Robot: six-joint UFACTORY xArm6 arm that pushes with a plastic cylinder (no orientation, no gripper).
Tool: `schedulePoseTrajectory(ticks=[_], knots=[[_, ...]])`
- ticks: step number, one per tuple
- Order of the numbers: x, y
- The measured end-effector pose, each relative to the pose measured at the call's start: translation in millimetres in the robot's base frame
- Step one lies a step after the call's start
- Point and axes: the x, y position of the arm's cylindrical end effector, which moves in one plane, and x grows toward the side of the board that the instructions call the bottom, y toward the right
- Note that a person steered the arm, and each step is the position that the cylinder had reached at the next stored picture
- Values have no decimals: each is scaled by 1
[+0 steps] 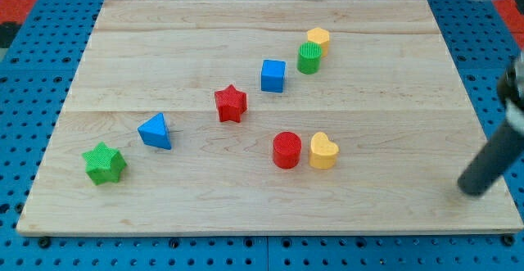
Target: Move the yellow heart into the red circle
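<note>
The yellow heart (pixel 323 151) lies on the wooden board right of centre, toward the view's bottom. The red circle (pixel 286 150) stands just to its left, almost touching it. My rod comes in from the view's right edge and its tip (pixel 472 191) rests near the board's right edge, well to the right of the yellow heart and a little lower in the view.
A red star (pixel 231 103) and a blue cube (pixel 273 75) lie near the centre. A green cylinder (pixel 309 58) and a yellow hexagon (pixel 318 38) sit toward the top. A blue triangle (pixel 155 131) and a green star (pixel 104 164) lie at the left.
</note>
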Motion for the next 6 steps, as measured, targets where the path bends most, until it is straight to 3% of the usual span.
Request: schedulePoseTrajectory(ticks=[1, 2, 4, 5, 6], knots=[[-8, -107], [-22, -139], [-148, -98], [-84, -58], [-17, -130]])
